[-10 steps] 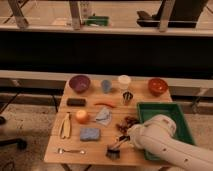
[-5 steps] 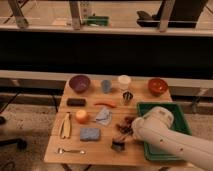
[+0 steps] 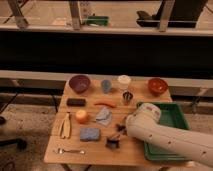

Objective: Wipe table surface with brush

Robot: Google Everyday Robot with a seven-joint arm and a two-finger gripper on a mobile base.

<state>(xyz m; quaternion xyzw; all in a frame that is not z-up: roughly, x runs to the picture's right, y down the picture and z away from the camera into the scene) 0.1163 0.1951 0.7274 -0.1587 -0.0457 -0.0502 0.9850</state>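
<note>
The gripper (image 3: 121, 129) is hanging low over the table surface (image 3: 95, 150), beside the green tray (image 3: 175, 120). The brush (image 3: 113, 142) is held in it, sticking out below-left, near the blue sponge (image 3: 90, 134).

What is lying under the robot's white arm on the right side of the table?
The green tray lies beneath the arm, part of it covered. The end effector sits over the table surface, holding the brush. Anything inside the tray's covered part is hidden.
</note>
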